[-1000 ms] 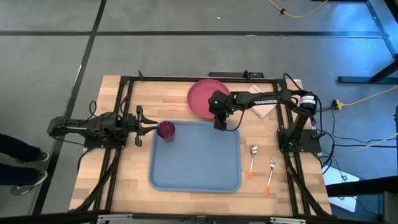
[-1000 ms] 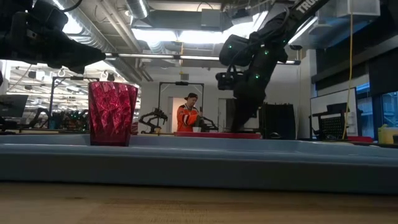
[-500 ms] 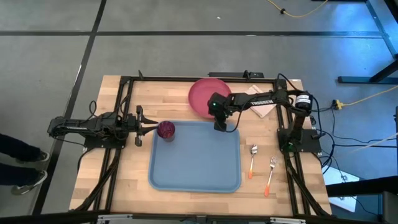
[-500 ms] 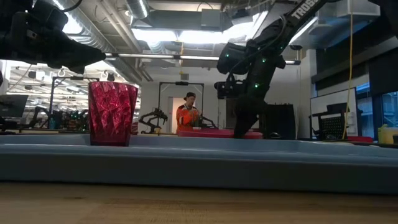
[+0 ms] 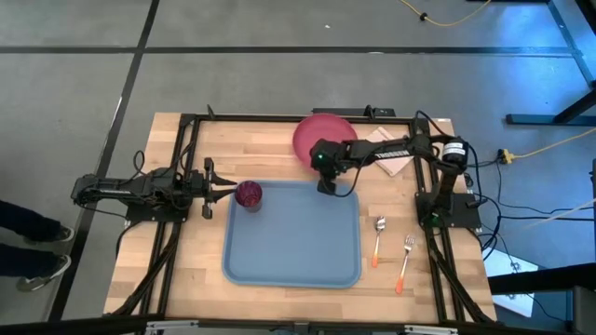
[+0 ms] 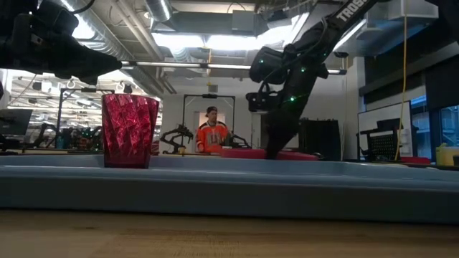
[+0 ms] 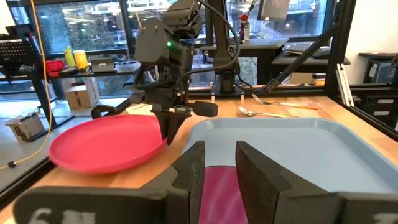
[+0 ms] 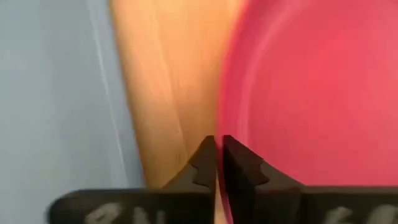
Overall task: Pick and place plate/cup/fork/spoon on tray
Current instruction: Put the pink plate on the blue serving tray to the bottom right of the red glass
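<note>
The pink-red plate (image 5: pixel 326 138) is at the table's far side, just beyond the light-blue tray (image 5: pixel 293 237). My right gripper (image 5: pixel 324 183) is shut on its rim; the left wrist view shows plate (image 7: pixel 106 143) and gripper (image 7: pixel 168 132) together. The maroon cup (image 5: pixel 249 194) stands upright on its base in the tray's far left corner (image 6: pixel 130 130). My left gripper (image 5: pixel 226 191) is open, level, just left of the cup, which shows between its fingertips (image 7: pixel 219 155). The spoon (image 5: pixel 378 240) and fork (image 5: pixel 405 262) lie on the wood right of the tray. My right gripper pinches the plate's rim (image 8: pixel 225 118) between its two fingers, on the side nearest the tray. The fingers come from above, pointing down. The plate lies about level; I cannot tell whether it is clear of the table.
A pale beige pad (image 5: pixel 396 163) lies right of the plate under the right arm. A black frame (image 5: pixel 279 118) runs round the table's far and side edges. A person in orange stands in the room behind (image 6: pixel 210 136).
The plate has swung about its held rim toward the table's right and far edges, so the gripper now holds its near rim. My right gripper has shifted slightly toward the table's left and has closed.
</note>
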Controlling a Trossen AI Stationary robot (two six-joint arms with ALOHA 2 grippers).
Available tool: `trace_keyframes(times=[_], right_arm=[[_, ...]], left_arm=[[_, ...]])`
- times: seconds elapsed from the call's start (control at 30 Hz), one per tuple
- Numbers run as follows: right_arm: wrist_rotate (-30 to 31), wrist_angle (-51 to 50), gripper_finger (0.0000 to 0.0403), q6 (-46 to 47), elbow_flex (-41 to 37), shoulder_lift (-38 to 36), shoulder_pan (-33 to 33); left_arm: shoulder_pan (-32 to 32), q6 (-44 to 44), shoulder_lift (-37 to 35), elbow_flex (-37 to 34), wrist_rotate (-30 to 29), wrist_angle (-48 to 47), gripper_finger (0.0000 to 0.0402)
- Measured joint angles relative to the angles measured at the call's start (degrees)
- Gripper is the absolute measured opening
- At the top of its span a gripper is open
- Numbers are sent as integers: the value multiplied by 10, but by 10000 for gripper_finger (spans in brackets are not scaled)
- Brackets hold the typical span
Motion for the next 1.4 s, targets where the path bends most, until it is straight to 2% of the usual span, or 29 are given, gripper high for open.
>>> trace_keyframes(times=[0.17, 0.6, 0.7, 0.9, 1.03, 1.13, 1.27, 1.4], right_arm=[[54, 17, 10, 36, 0, -2, 16], [47, 34, 6, 41, 0, -77, 97], [48, 31, 6, 72, 0, -92, 122], [31, -9, 6, 168, 0, -111, 174], [24, -22, 6, 200, 0, -110, 207], [18, -20, 7, 203, 0, -110, 227], [-31, -4, 9, 182, 0, -110, 251], [-39, -6, 10, 185, 0, -110, 264]], left_arm=[[0, 0, 0, 0, 0, 0, 82], [0, 0, 0, 0, 0, 0, 82], [0, 0, 0, 0, 0, 0, 82], [0, 0, 0, 0, 0, 0, 82], [0, 0, 0, 0, 0, 0, 82], [0, 0, 0, 0, 0, 0, 82], [0, 0, 0, 0, 0, 0, 82], [0, 0, 0, 0, 0, 0, 82]])
